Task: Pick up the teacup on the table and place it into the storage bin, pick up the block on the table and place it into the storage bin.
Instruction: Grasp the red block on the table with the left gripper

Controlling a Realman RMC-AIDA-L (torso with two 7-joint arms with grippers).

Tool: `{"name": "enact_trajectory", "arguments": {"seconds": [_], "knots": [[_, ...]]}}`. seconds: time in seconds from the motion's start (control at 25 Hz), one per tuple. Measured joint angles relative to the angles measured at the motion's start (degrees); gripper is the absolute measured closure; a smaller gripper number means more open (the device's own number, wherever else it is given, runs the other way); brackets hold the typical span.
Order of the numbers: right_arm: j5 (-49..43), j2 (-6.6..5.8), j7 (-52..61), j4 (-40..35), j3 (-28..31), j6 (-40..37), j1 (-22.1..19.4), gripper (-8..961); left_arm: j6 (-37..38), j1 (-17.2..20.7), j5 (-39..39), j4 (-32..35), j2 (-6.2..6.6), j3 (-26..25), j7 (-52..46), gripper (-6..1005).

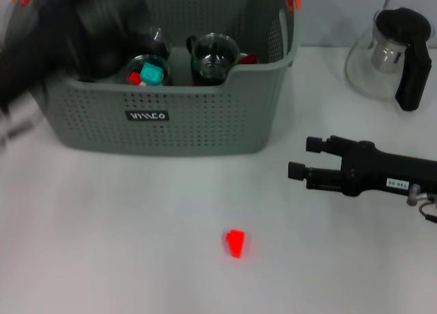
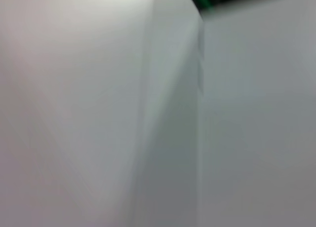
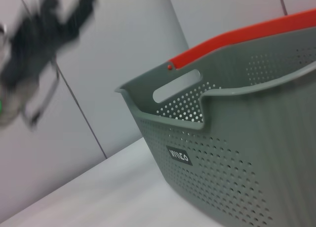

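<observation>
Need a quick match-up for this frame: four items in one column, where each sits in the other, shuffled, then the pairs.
Items:
1. red block
2. glass teapot
3. right pincer
4. glass teacup

Places:
A. inside the storage bin
B. on the bare table in front of the bin
C. far right of the table, beside the bin
D. over the table, right of the block

Pairs: 1-B, 2-C, 3-D, 4-A
</observation>
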Motion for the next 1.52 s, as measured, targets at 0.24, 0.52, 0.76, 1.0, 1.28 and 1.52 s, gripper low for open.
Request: {"name": "enact_trajectory", "arguments": {"seconds": [0.24,0.52,0.76,1.0,1.28,1.52], "knots": [[-0.1,-0.04,0.4,-0.1,0.0,0.0,-0.1,26,1.6,3.9,19.8,0.3,-1.81,0.2,9.8,349],[0.0,-0.12,0.5,0.1,0.0,0.0,-0.4,26,-1.2,3.7,36.2,0.1,-3.12,0.4,11.6,357],[0.1,-0.15,0.5,0.1,0.0,0.1,-0.4,26,-7.1,0.8,40.4,-2.7,-4.24,3.5,11.7,362],[0.1,-0.24,0.5,0.1,0.0,0.1,-0.2,26,-16.5,-3.1,40.4,-8.5,-4.41,6.7,11.9,367],[0.1,-0.24,0.5,0.1,0.0,0.1,-0.2,26,-21.7,-4.9,38.9,-13.4,-4.54,6.7,17.7,376],[0.1,-0.27,0.5,0.1,0.0,0.1,-0.4,26,-23.6,-5.6,38.7,-15.2,-4.68,6.7,18.8,374]]}}
